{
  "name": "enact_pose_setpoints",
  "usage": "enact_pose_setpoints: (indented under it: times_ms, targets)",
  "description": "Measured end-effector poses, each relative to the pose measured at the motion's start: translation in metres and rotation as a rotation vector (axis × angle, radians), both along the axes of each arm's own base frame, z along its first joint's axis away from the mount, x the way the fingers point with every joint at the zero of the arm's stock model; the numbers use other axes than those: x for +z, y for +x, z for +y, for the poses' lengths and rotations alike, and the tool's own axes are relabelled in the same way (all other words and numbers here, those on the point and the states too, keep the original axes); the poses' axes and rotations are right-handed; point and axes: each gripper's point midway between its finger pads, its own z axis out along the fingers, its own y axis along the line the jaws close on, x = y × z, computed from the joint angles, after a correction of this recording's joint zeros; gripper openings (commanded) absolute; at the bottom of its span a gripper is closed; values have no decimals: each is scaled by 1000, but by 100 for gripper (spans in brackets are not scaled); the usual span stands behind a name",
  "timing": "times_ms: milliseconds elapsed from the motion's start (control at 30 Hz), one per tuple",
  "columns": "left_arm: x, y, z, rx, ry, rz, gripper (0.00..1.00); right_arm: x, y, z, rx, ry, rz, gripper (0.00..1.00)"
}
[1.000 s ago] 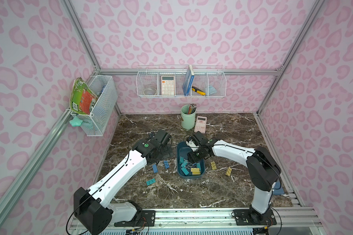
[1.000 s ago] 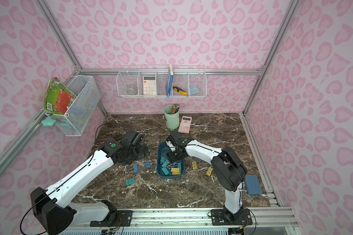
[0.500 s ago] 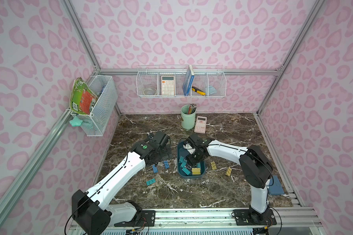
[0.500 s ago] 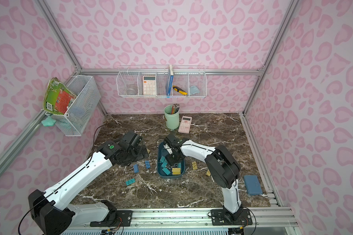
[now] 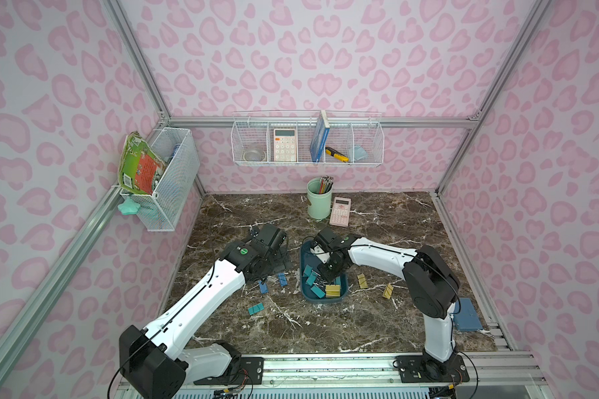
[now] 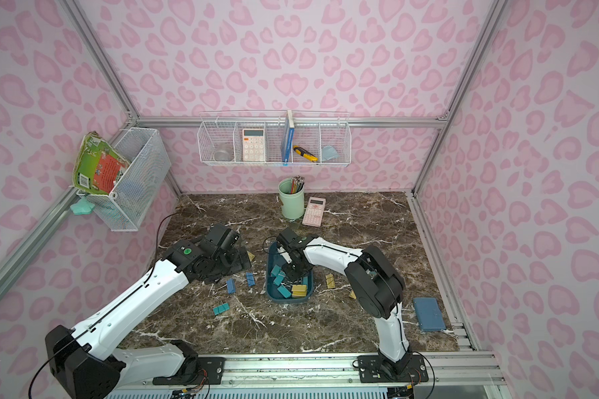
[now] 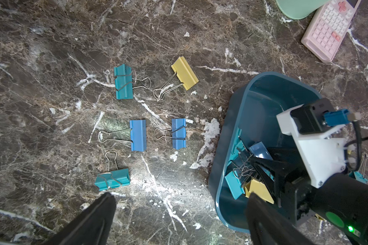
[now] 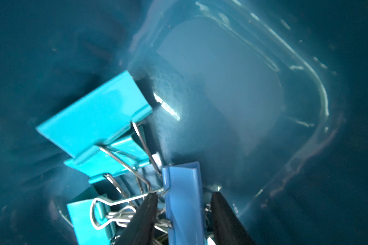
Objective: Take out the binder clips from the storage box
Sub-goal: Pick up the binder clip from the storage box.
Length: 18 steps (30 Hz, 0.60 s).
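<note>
I found the storage box (image 5: 322,301) at mid-table, with a heap of binder clips (image 5: 332,290) lying at its near end and its far end bare. More clips lay already out on the marble table (image 5: 377,328): blue and teal ones to the left of the box, yellow ones to its right. The right gripper (image 8: 184,194) stood down inside the box, its jaws part-way apart astride a blue clip (image 8: 183,216). Both fingers showed a gap to the clip's sides, so I recorded no grip. The left gripper (image 7: 181,196) hung spread wide and empty over the table left of the box. I judged the clips light, rigid and smooth-painted, so apt to slip or twist if pinched at an edge. The flat faces of the folded body offered the surest hold. The silver wire handles (image 8: 123,212) were interlaced across several clips, and I judged that a lift might drag neighbours up with it. A square, centred hold on the body was advisable.
</note>
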Motion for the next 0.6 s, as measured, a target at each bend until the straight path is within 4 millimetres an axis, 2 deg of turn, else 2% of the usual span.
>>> enact_pose_setpoints:
  times_ms: [33,233,433,600]
  targets:
    - [0,0,0,0,0,0,99,-1,-1,0,2,-3,3,29]
    - [3,-1,0,0,-7,-11,99,6,-2,2,5,3,-1,29]
    - [4,-1,0,0,-9,-13,99,43,10,10,-15,71,-59,29]
    - [4,-1,0,-1,-11,-12,99,77,28,-5,-92,128,-105,31]
